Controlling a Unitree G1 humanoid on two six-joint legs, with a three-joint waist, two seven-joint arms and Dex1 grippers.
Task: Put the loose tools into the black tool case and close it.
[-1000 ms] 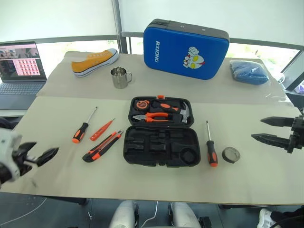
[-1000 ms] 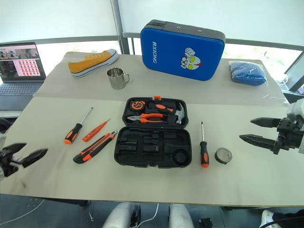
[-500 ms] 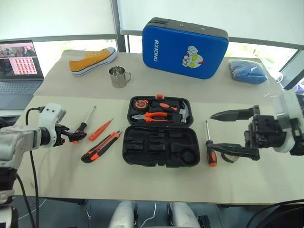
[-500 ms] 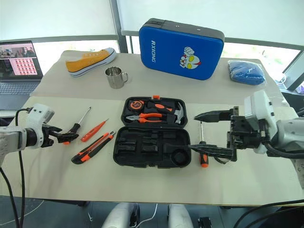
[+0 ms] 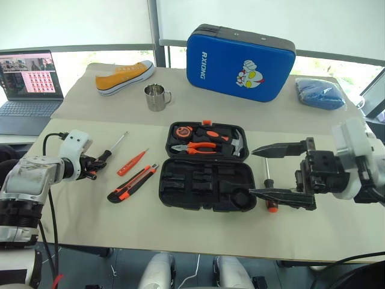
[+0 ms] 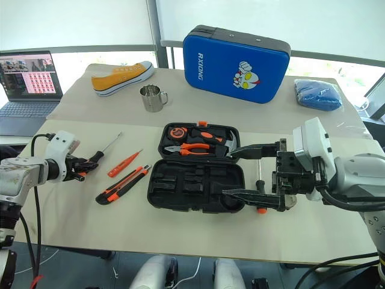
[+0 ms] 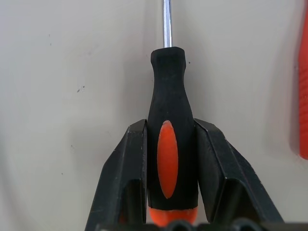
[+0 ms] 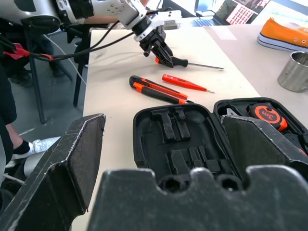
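Black rubbery grip with orange inlays: the leftmost screwdriver (image 7: 166,144) lies flat on the pale surface (image 5: 78,211), and the left gripper (image 5: 96,164) has its jaws closed against both sides of the handle, the steel shaft pointing away from it. It looks light and rigid, and the thick handle is the sensible place to take hold, since the thin shaft would be slick.

Just to its right lie the slim orange tester screwdriver (image 5: 132,162) and the black-orange utility knife (image 5: 132,185), both light, hard and easy to pinch across the middle.

The black tool case (image 5: 204,180) lies open in the centre. Its far half holds pliers (image 5: 195,148), a hammer (image 5: 234,142) and a tape measure (image 5: 180,131); the shaped slots of its near half stand empty.

Right of the case lies the second screwdriver (image 5: 268,186), partly covered by the right gripper (image 5: 275,172), whose jaws stand wide apart and hold nothing.
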